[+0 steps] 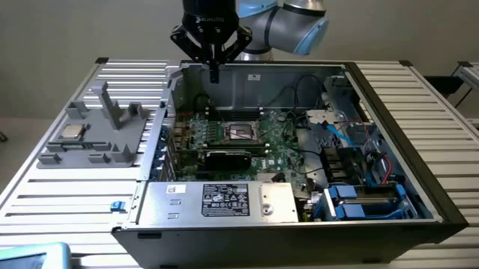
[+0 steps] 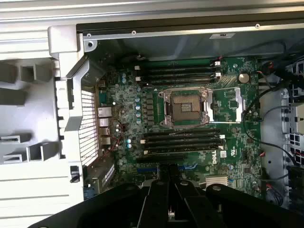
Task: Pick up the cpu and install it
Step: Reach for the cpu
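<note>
I am hovering my gripper (image 1: 215, 77) above the motherboard in the open computer case (image 1: 262, 241), with its fingers pressed together and pinching nothing. Inside the case, the dark socket (image 1: 242, 132) is sitting on the motherboard (image 1: 281, 143). The cpu (image 1: 73, 131) is lying outside the case, on the grey fixture (image 1: 84, 149) just beside its wall on the exterior view's left.

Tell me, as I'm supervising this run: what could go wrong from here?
1. The cpu lies on the gray fixture beside upright posts. The tool, now above the case's motherboard, might clip a post when reaching in.
2. The open socket sits deep in the case between memory slots. A tilted or shifted placement could damage its contacts.
</note>
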{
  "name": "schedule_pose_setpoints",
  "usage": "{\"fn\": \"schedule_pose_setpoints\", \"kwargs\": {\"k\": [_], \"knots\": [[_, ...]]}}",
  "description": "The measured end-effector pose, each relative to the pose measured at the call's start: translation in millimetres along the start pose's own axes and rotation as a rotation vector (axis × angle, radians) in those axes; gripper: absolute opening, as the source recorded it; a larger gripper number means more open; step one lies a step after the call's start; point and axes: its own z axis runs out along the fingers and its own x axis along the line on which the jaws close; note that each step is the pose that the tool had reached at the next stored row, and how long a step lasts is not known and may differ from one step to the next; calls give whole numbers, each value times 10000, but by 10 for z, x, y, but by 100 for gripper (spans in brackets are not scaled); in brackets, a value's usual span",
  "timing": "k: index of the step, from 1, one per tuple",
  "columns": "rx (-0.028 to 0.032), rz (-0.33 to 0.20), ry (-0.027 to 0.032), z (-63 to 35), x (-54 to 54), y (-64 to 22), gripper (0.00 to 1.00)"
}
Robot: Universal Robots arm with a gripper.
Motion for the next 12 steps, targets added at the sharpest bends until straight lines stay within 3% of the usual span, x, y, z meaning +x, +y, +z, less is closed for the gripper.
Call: {"fn": "schedule_pose_setpoints", "kwargs": {"k": [12], "knots": [[0,0,0,0,0,0,12]]}}
